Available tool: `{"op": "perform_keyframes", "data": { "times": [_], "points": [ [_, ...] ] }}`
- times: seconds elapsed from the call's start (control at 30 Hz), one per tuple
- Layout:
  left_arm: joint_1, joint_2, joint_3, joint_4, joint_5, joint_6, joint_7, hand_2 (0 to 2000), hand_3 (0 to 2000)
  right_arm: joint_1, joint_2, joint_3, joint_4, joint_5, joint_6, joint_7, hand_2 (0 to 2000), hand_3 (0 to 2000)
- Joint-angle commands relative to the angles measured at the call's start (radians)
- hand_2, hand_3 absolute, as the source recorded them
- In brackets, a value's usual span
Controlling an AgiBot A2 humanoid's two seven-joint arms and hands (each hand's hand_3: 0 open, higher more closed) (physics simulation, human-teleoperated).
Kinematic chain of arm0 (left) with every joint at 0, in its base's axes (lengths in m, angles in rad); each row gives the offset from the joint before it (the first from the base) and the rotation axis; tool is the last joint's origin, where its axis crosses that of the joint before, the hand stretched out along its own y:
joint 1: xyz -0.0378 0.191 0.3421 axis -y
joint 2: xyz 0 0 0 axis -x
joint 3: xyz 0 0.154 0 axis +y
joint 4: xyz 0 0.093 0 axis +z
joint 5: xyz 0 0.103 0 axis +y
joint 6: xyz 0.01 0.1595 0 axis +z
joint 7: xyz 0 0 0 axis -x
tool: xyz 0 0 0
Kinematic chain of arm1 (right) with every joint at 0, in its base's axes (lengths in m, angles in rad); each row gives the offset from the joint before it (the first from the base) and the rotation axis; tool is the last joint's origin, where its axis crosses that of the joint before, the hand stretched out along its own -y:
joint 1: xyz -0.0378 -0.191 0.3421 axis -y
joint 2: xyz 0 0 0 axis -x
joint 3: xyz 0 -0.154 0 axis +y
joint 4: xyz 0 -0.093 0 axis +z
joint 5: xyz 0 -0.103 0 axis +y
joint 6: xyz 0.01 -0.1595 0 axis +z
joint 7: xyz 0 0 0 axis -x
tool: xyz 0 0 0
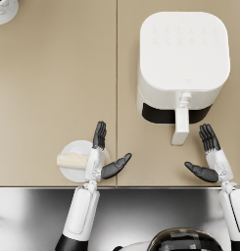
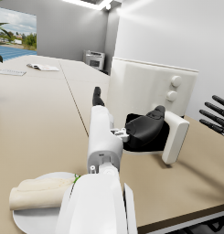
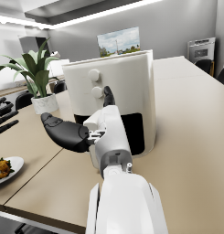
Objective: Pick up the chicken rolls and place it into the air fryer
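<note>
White left robot hand [image 1: 98, 157] hides part of chicken roll [image 1: 71, 160], plate [image 1: 72, 174].

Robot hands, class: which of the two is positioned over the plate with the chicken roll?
The left robot hand. It is above the white plate holding the chicken roll, fingers spread and empty. The right robot hand is by the air fryer handle.
</note>
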Motion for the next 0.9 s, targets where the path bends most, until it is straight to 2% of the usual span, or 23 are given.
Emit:
{"op": "perform_keyframes", "data": {
  "times": [0.03, 0.7, 0.73, 0.8, 0.9],
  "points": [
    [0.0, 0.0, 0.0, 0.0, 0.0, 0.0, 0.0, 0, 0, 0.0, 0.0, 0.0, 0.0, 0.0, 0.0, 0.0, 0, 0],
    [0.0, 0.0, 0.0, 0.0, 0.0, 0.0, 0.0, 0, 0, 0.0, 0.0, 0.0, 0.0, 0.0, 0.0, 0.0, 0, 0],
    [0.002, 0.001, 0.03, 0.016, 0.0, 0.0, 0.0, 0, 0, 0.002, -0.001, 0.03, -0.016, 0.0, 0.0, 0.0, 0, 0],
    [-0.005, 0.004, -0.011, -0.024, 0.0, -0.049, -0.049, 0, 0, -0.002, -0.005, 0.012, 0.03, 0.0, -0.048, 0.049, 0, 0],
    [-0.021, 0.007, -0.083, -0.063, 0.0, -0.082, -0.082, 0, 0, -0.017, -0.007, -0.018, 0.063, 0.0, -0.081, 0.082, 0, 0]
  ]
}}
